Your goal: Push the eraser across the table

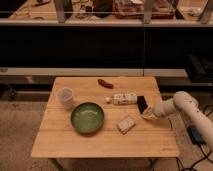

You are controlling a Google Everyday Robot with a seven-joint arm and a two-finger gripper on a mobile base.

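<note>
The eraser is a small flat black block lying on the right part of the light wooden table, just right of the long white bottle. My gripper comes in from the right on a white arm and sits low over the table, just below and right of the eraser, close to its near end. A pale beige sponge-like block lies to the gripper's left.
A green bowl sits mid-table, a translucent cup at its upper left, and a red chili-like object near the far edge. A dark shelving unit stands behind the table. The table's right edge is close to the arm.
</note>
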